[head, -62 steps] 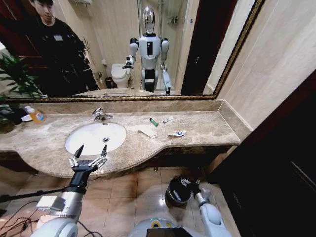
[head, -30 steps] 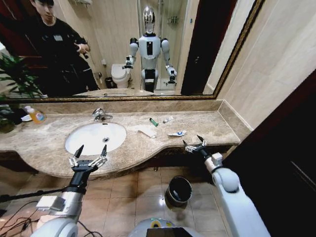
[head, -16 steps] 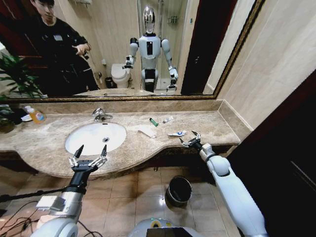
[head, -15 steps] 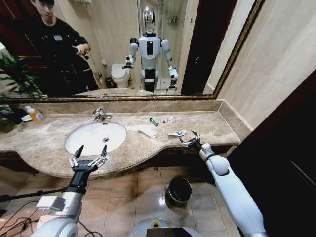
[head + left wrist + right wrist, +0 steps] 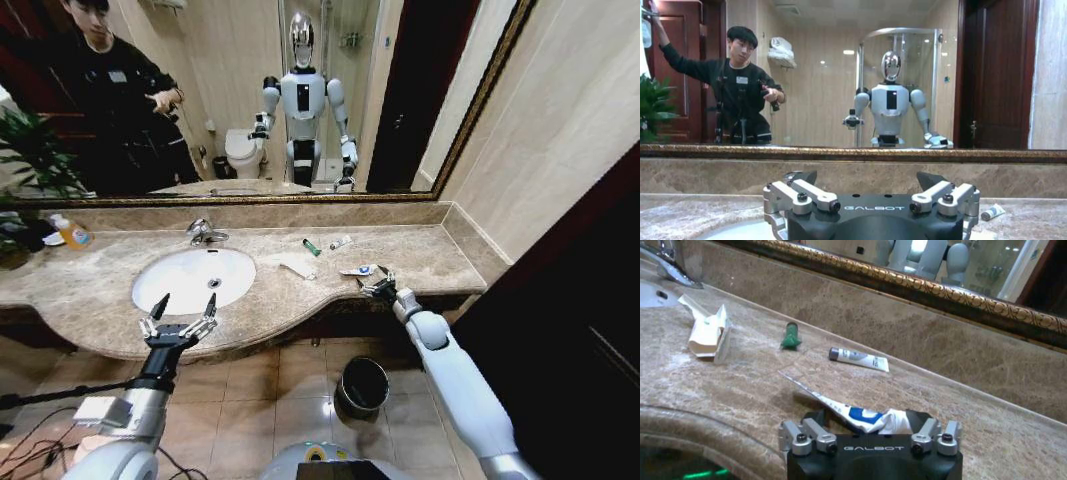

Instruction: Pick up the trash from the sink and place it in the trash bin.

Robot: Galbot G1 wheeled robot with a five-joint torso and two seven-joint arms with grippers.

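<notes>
On the marble counter beside the sink (image 5: 240, 262) lies the trash: a pale wrapper (image 5: 298, 266) (image 5: 705, 332), a green tube (image 5: 312, 247) (image 5: 791, 336), a small white tube (image 5: 341, 242) (image 5: 858, 359) and a crumpled white tube with blue print (image 5: 357, 270) (image 5: 863, 416). My right gripper (image 5: 377, 285) (image 5: 868, 421) is open at the counter's front edge, its fingers on either side of the white-and-blue tube's near end. In front of the basin's near rim my left gripper (image 5: 178, 318) (image 5: 867, 180) hovers open and holds nothing. The trash bin (image 5: 362, 385) stands on the floor under the counter.
A chrome tap (image 5: 205, 232) stands behind the basin. At the far left of the counter are a yellow-orange bottle (image 5: 72, 233) and a plant (image 5: 30, 160). A gold-framed mirror (image 5: 470, 110) backs the counter, and a dark cabinet (image 5: 560, 330) closes off the right.
My right arm has risen from beside the trash bin to the counter and moved left up to the white-and-blue tube. The left arm has not moved.
</notes>
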